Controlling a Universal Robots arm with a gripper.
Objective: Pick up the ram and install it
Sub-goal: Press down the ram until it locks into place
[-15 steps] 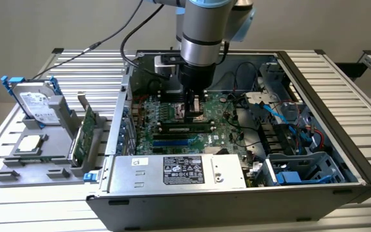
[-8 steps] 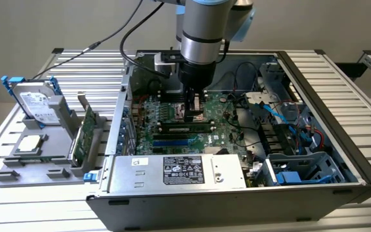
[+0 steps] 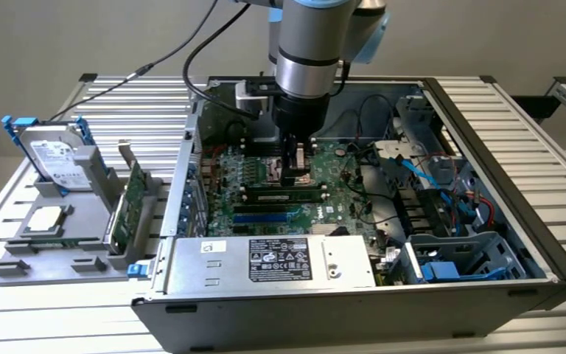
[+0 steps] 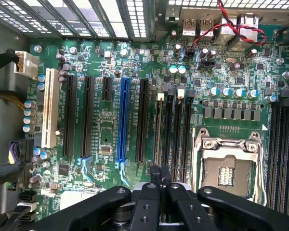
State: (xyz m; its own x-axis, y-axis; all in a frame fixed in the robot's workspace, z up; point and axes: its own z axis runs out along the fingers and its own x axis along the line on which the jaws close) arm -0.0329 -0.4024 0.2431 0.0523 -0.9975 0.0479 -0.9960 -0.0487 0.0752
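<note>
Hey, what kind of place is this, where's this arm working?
Probably a lab or workshop bench for computer assembly. An opened computer case lies on a slatted metal table, its motherboard exposed under the tool, with a hard drive standing in a gray parts holder beside it.

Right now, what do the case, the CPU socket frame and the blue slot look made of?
Case: painted sheet metal, dark matte outside, bare grey inside.
CPU socket frame: bright metal, shiny and reflective, probably steel.
Blue slot: moulded plastic by its even, slightly glossy colour.
Gripper fingers: black, matte; whether plastic or coated metal is unclear.
</note>
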